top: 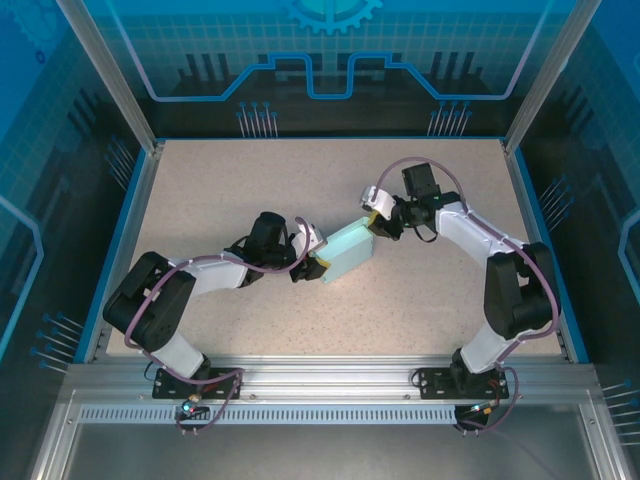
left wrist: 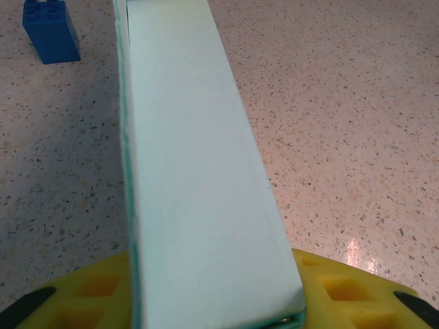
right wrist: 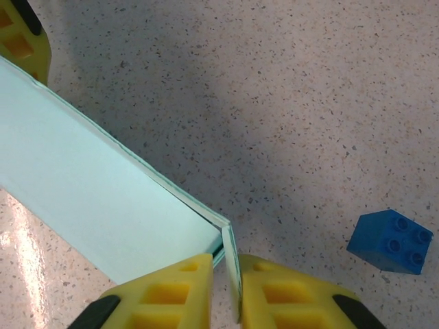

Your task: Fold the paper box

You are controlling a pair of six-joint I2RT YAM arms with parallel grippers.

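Note:
The paper box (top: pixel 345 253), pale sky-blue and folded into a flat oblong, hangs tilted between both grippers above the middle of the table. My left gripper (top: pixel 315 262) holds its lower-left end. In the left wrist view the paper box (left wrist: pixel 192 171) runs away from between the yellow fingers (left wrist: pixel 343 291), which press on both sides of it. My right gripper (top: pixel 372 222) is at the upper-right end. In the right wrist view the paper box (right wrist: pixel 89 199) ends at a thin end flap (right wrist: pixel 232 264), which stands between the nearly closed jaws of the right gripper (right wrist: pixel 226 281).
A small dark blue brick (right wrist: pixel 391 241) lies on the speckled tabletop to the right of the right gripper; the same brick (left wrist: pixel 49 31) shows far left in the left wrist view. A blue rim (top: pixel 128 230) and metal posts bound the table.

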